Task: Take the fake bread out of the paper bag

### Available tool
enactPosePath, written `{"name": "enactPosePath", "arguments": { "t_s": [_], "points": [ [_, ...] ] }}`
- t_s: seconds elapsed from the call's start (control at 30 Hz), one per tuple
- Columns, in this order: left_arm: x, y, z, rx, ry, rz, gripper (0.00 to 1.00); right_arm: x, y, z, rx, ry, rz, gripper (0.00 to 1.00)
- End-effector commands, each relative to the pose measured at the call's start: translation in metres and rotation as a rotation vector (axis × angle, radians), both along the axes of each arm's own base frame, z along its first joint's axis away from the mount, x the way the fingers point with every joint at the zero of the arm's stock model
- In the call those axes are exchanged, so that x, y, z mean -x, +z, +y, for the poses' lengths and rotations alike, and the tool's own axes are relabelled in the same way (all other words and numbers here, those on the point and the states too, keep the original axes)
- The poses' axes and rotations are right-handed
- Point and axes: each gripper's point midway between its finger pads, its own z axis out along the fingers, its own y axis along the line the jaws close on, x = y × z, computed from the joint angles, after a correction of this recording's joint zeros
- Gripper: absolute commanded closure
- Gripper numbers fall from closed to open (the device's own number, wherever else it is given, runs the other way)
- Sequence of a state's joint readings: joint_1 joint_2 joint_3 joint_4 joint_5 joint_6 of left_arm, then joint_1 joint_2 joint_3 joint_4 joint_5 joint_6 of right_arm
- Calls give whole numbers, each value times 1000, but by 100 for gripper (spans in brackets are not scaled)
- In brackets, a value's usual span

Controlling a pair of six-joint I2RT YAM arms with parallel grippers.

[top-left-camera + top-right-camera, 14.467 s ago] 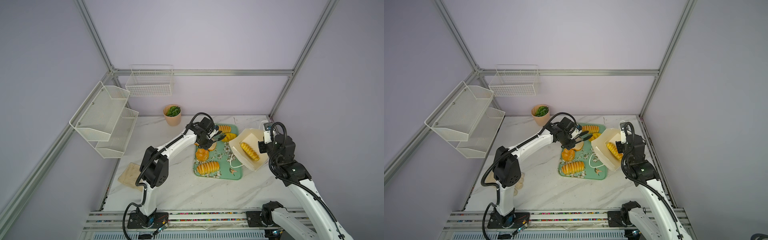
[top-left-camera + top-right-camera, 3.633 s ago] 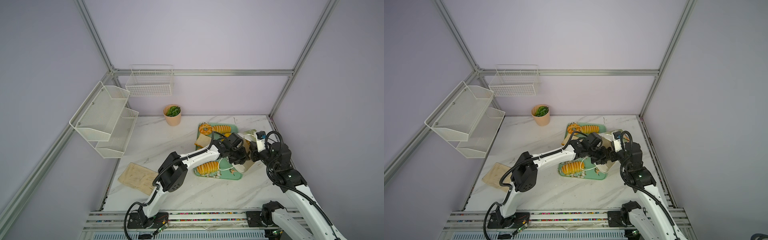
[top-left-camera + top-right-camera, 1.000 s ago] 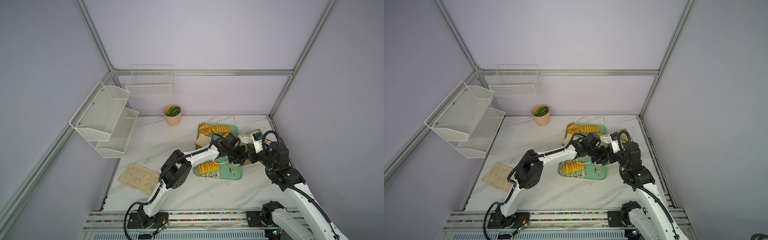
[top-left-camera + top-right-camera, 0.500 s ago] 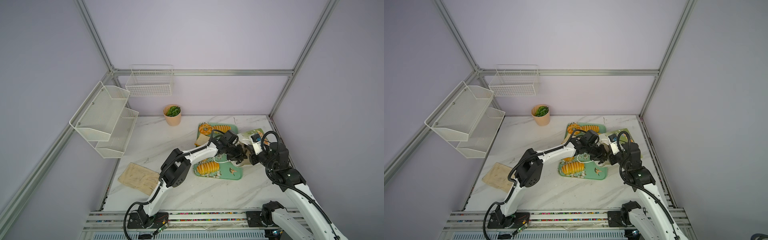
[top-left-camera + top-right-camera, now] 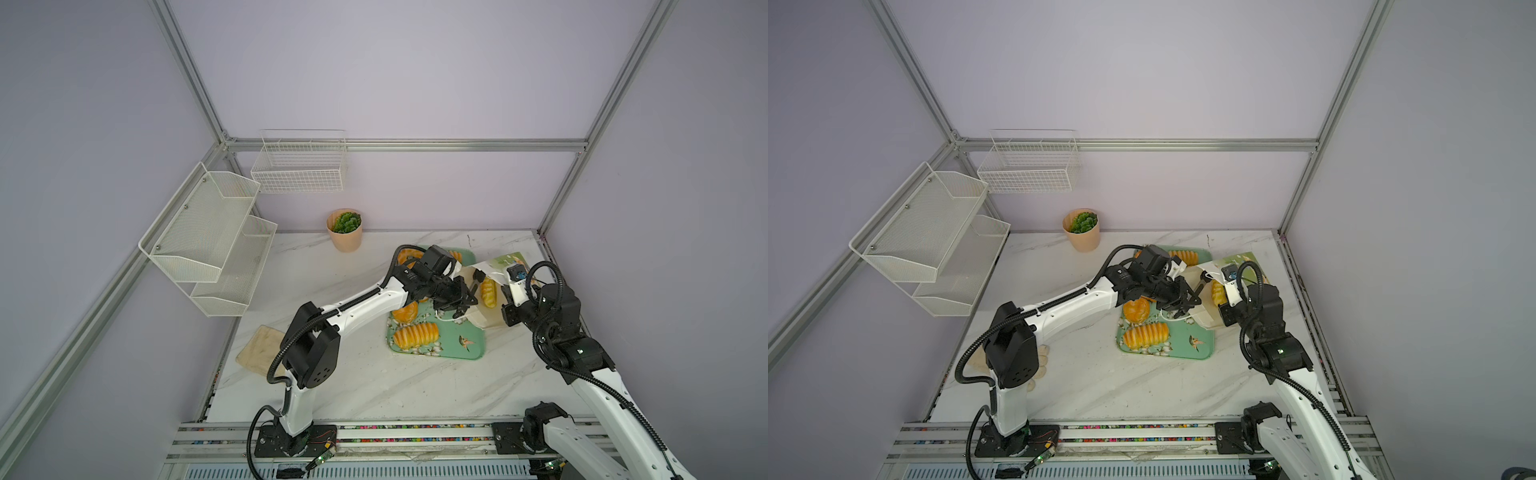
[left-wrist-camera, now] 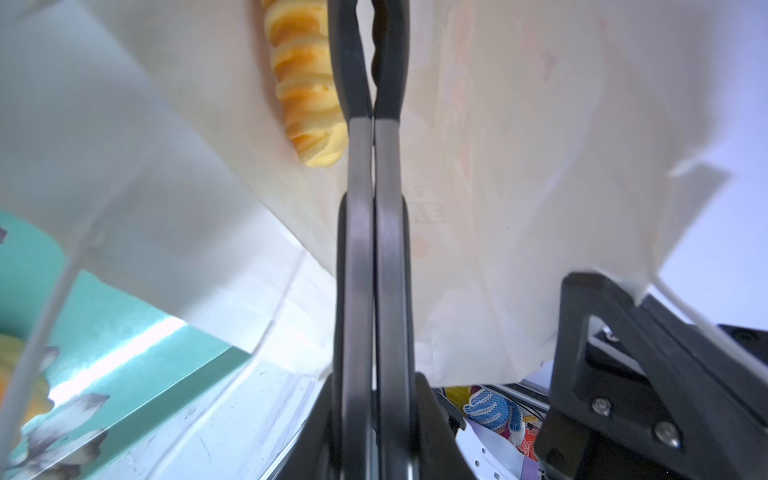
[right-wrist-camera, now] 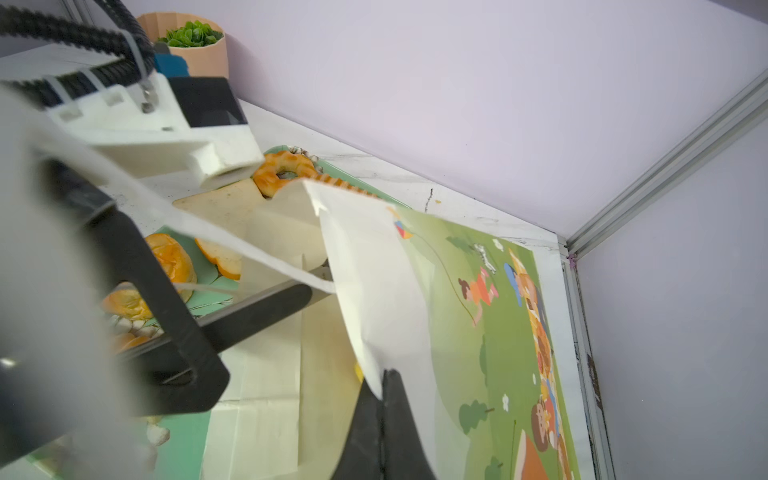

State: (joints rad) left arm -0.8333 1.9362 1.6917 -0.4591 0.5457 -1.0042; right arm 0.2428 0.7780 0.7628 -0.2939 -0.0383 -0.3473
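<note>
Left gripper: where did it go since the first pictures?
The left gripper moved from over the green tray into the mouth of the paper bag and closed, empty, beside the ridged loaf. The right gripper still pinches the bag's edge; the loaf stays inside.

I work on a white marble table (image 5: 374, 386). A peach pot (image 5: 344, 239) stands at its back, close to the wall. A green tray (image 5: 453, 349) sits flat on it, right of the middle. The bag (image 5: 496, 264) lies on its side at the tray's far right corner, overlapping the tray's edge. A beige cloth (image 5: 259, 351) lies at the table's left edge, well apart from the tray.
</note>
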Motion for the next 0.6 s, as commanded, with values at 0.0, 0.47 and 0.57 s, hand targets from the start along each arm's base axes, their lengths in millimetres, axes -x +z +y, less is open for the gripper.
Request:
{"name": "enactPosePath", "arguments": {
  "t_s": [0.0, 0.47, 0.57],
  "points": [
    [12, 11, 7, 27, -38, -52, 100, -5, 17, -5, -13, -44, -36, 100],
    [38, 27, -4, 44, -124, -33, 89, -3, 13, 7, -37, 23, -22, 100],
    [47, 27, -13, 40, -133, -23, 83, -3, 13, 8, -38, 26, -24, 100]
  ]
}}
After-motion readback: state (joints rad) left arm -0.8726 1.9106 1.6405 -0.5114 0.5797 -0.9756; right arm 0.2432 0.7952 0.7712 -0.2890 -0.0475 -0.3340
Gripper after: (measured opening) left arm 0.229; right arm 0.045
